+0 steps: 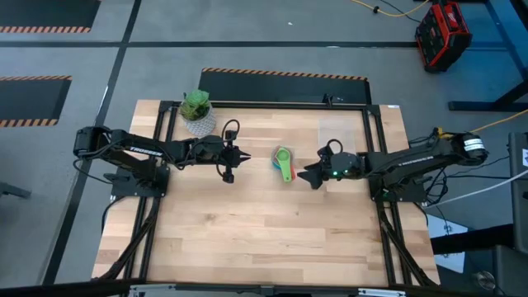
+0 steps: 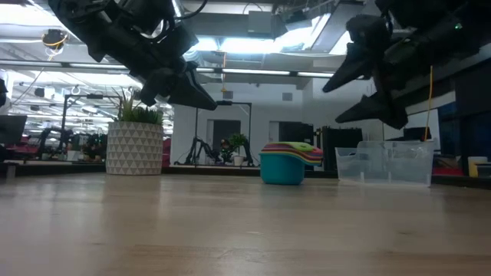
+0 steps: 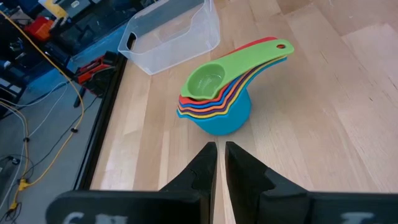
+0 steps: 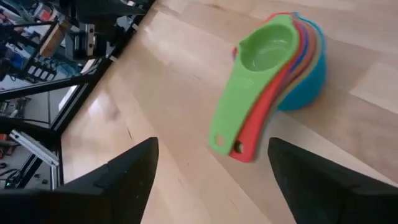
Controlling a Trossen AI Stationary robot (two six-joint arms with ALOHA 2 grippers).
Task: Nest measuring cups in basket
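The measuring cups [image 1: 284, 162] stand nested in one stack on the table's middle, the blue one at the bottom, the green one on top, handles fanned toward the near edge [image 3: 214, 93] [image 4: 273, 74] [image 2: 285, 162]. The clear basket [image 1: 342, 130] [image 3: 169, 34] [image 2: 386, 162] sits on the table toward the far right. My left gripper [image 1: 232, 164] [image 3: 220, 165] hovers shut, left of the stack. My right gripper [image 1: 312, 175] [image 4: 211, 168] hovers open, right of the stack, raised above the table.
A green plant in a white patterned pot [image 1: 198, 113] [image 2: 136, 140] stands at the far left of the table. Black frame rails [image 1: 152, 239] run along the table's left and right sides. Bare wood lies across the near half.
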